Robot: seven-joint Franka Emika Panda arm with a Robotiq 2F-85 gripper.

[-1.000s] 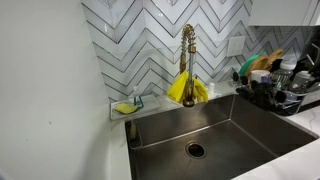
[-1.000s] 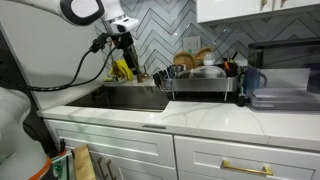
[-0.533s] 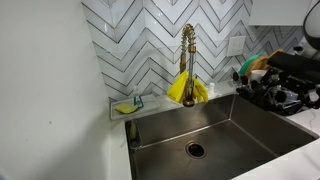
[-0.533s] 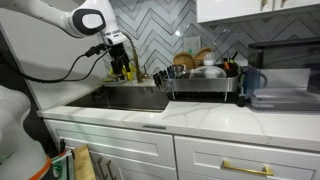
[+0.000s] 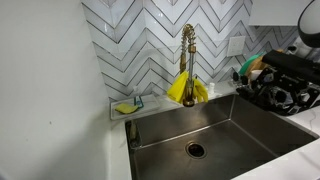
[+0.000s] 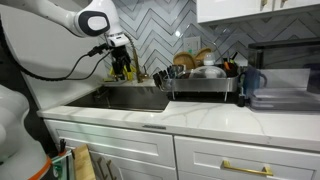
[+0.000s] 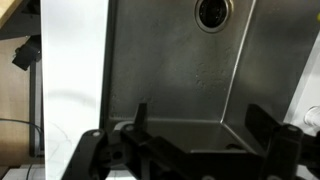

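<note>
Wrist view looks straight down into the steel sink [image 7: 170,60], its drain [image 7: 211,10] bare and nothing lying in the basin; my tool [image 7: 197,125] hangs above it with both fingers spread wide and nothing between them; in an exterior view yellow rubber gloves hang at the brass faucet [image 5: 187,45] to dry, and a small tray [image 5: 137,101] at the rim keeps a yellow sponge [image 5: 123,108] off the countertop [image 6: 200,118]; the dish rack [image 6: 200,92] beside the sink holds what look like plates and bowls
</note>
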